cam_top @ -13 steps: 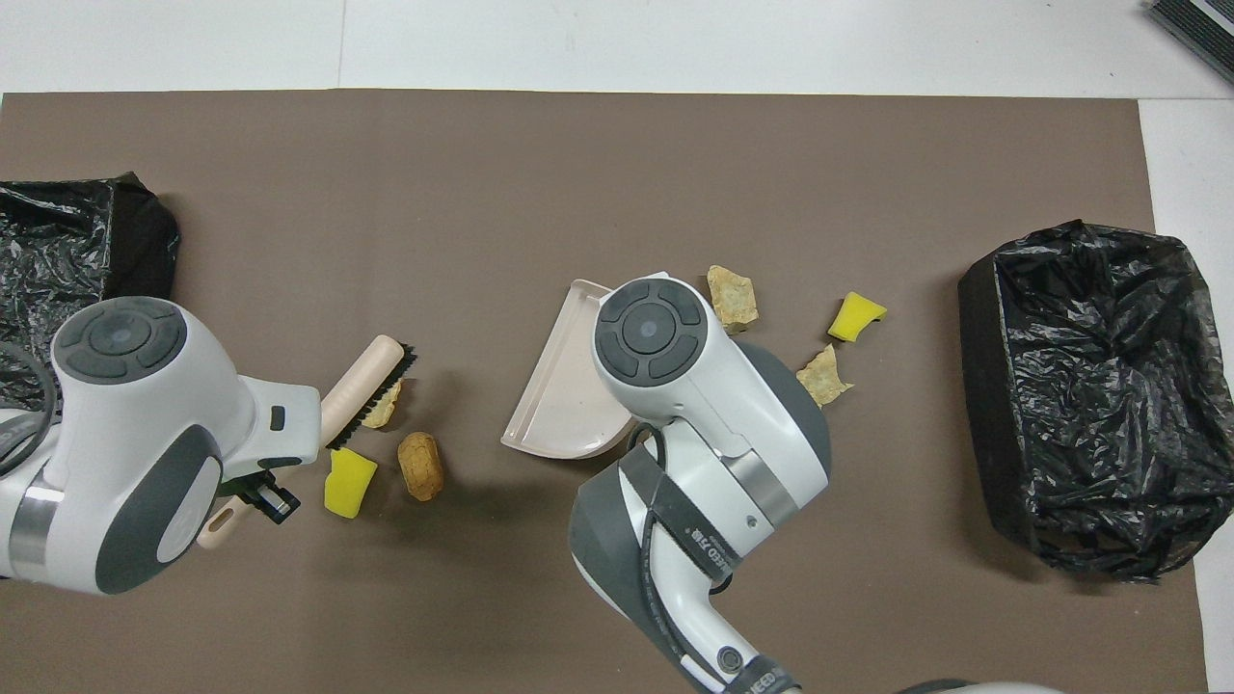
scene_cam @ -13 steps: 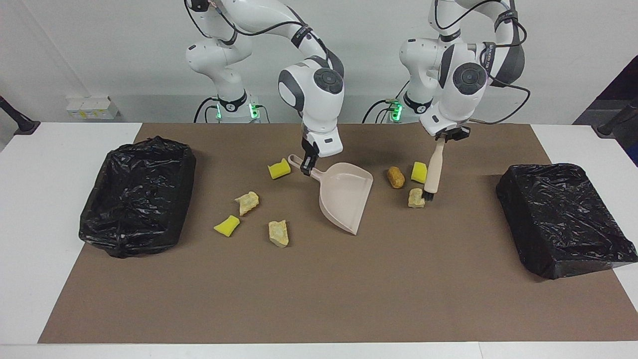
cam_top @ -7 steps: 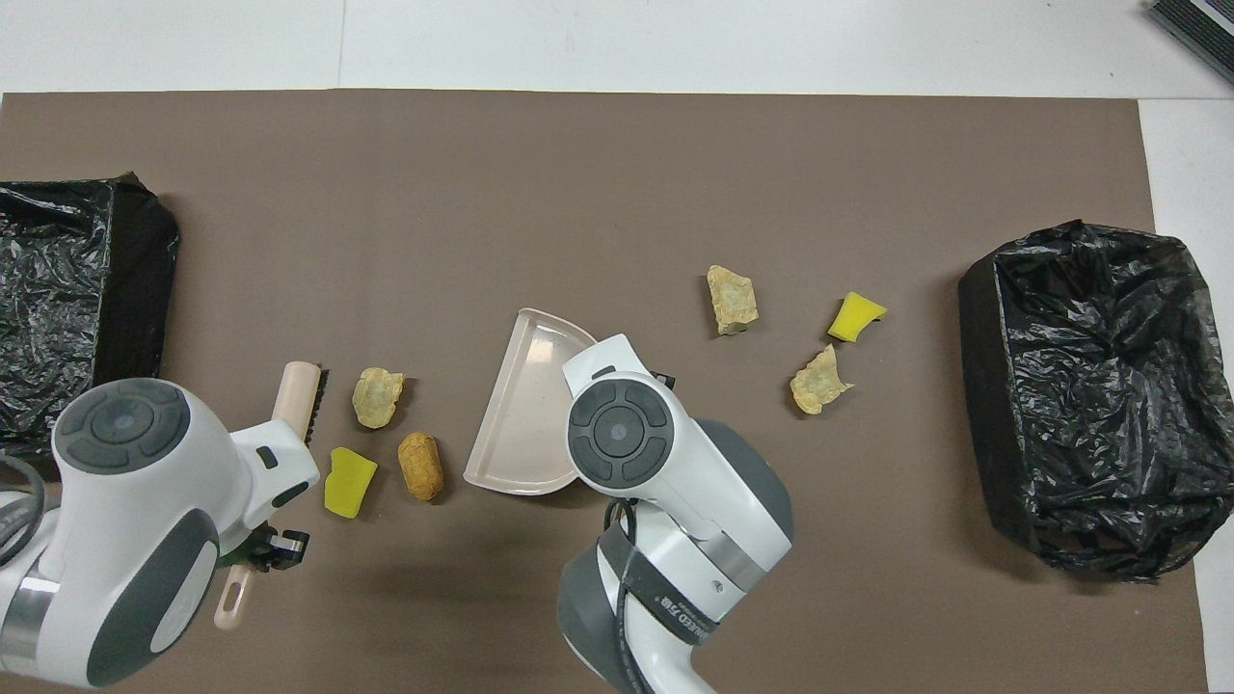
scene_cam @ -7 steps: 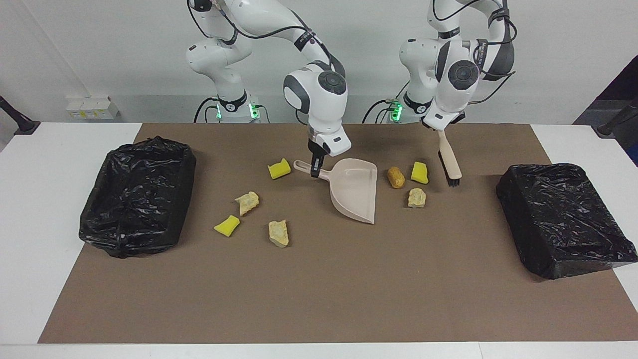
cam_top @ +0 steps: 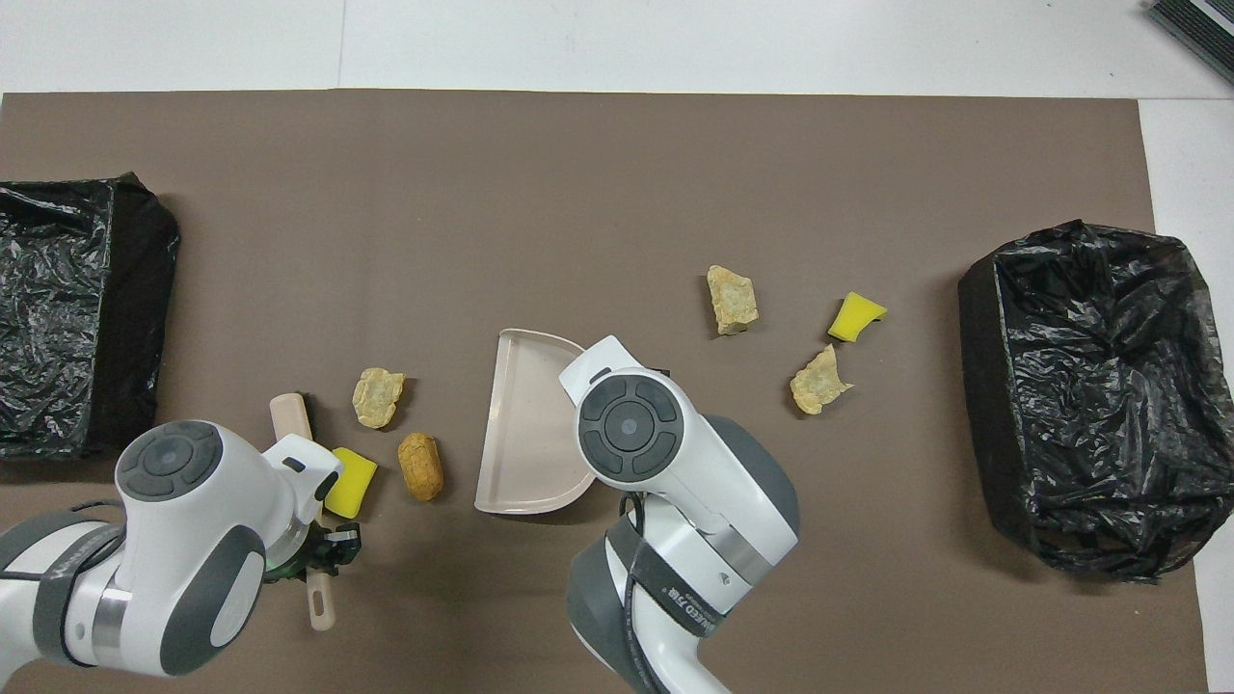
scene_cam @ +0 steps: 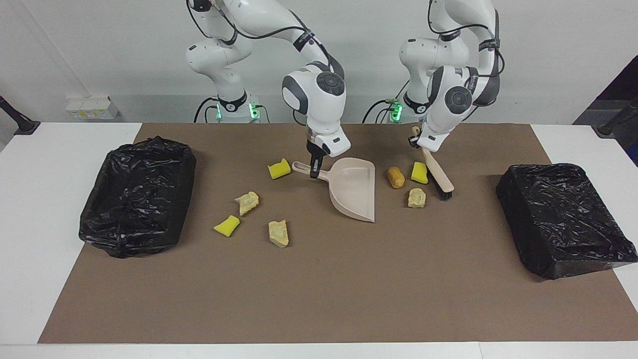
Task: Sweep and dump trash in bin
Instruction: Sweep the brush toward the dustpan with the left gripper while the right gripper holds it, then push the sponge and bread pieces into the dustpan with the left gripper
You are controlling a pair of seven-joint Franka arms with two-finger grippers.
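Observation:
My right gripper (scene_cam: 314,171) is shut on the handle of the beige dustpan (scene_cam: 355,189), whose open mouth faces the brown oval lump (scene_cam: 396,177). My left gripper (scene_cam: 416,141) is shut on the handle of the brush (scene_cam: 438,174). Its black bristles sit low at the mat, beside a yellow wedge (scene_cam: 419,172) and a beige lump (scene_cam: 416,197), toward the left arm's end. More trash lies toward the right arm's end: a yellow wedge (scene_cam: 279,168), two beige lumps (scene_cam: 247,202) (scene_cam: 278,233) and another yellow wedge (scene_cam: 227,225). In the overhead view the dustpan (cam_top: 525,424) shows beside the brown lump (cam_top: 421,466).
A bin lined with a black bag (scene_cam: 137,197) stands at the right arm's end of the brown mat. Another black-bagged bin (scene_cam: 563,219) stands at the left arm's end. The white table (scene_cam: 30,224) borders the mat.
The left gripper turned the brush and lowered it. The right gripper turned the dustpan's mouth slightly toward the brown lump.

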